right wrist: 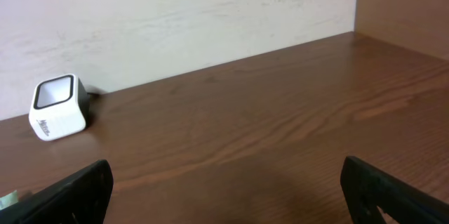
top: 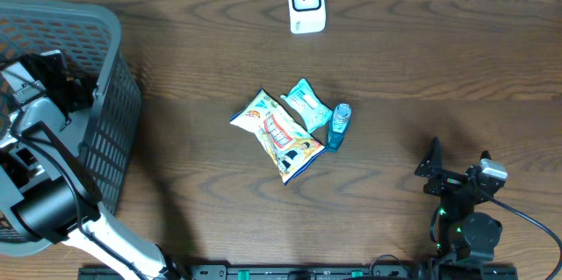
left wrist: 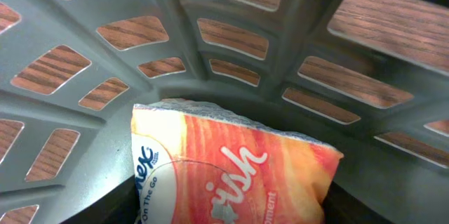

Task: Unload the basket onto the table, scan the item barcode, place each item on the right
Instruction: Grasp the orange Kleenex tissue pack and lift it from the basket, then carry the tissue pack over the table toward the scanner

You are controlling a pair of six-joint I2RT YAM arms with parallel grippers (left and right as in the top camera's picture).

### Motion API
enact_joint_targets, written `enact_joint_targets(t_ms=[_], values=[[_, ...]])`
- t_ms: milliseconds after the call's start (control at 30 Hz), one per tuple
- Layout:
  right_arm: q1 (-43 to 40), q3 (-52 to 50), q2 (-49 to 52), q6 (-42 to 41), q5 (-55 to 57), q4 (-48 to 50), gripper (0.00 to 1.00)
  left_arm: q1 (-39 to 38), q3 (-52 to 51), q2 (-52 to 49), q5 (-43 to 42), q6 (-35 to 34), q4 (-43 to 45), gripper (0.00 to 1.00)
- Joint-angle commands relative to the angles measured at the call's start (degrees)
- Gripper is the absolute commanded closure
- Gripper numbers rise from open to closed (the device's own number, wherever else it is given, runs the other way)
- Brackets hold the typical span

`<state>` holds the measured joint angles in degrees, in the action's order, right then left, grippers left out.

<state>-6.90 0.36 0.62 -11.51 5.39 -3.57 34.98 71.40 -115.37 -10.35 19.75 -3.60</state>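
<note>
**Overhead view:** looked straight down from well above the table (top: 395,52), taking in the grey basket (top: 105,96) at the left edge and the white scanner (top: 306,3) at the far edge.

**Left wrist view:** sat very close inside the basket (left wrist: 231,41), facing its slatted wall, with an orange packet (left wrist: 231,175) filling the lower frame.

**Right wrist view:** rode low over the table (right wrist: 280,133), facing the far wall (right wrist: 175,13) between the fingers (right wrist: 77,192) of the right gripper (right wrist: 226,175). It shared the scanner (right wrist: 59,108) with the overhead view.

Left arm (top: 53,192): raised and bent at the left side, wrist angled downward. Left tool (top: 61,78): fingers mostly hidden, spread unclear. Right arm (top: 470,227): folded low at the right. Right tool (top: 458,164): jaws spread wide, holding nothing.
</note>
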Motion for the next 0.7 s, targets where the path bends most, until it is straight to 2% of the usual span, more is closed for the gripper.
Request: enact_joint_targets(t_ms=[0,200,433,500,667], values=[[-0.3,0.0,-0.3,0.4,0.1,-0.2,0.01,0.0,-0.7,0.5,2.0,0.9,-2.4,0.39],[-0.3,0.0,-0.3,0.4,0.1,-0.2,0.01,0.0,-0.7,10.6,2.2,-4.2,-3.5,0.39],[-0.3,0.0,-0.3,0.4,0.1,-0.2,0.01,-0.1,-0.7,28.4,0.6,-22.5,-5.8,0.39],[-0.3,0.0,-0.3,0.4,0.1,-0.2,0.01,-0.1,-0.7,34.2,-5.0,-26.8,-7.5,0.39],[-0.3,0.0,-0.3,0.4,0.1,-0.2,0.01,-2.5,-0.7,46.2,-26.7,-35.2,-8.6,0.39]])
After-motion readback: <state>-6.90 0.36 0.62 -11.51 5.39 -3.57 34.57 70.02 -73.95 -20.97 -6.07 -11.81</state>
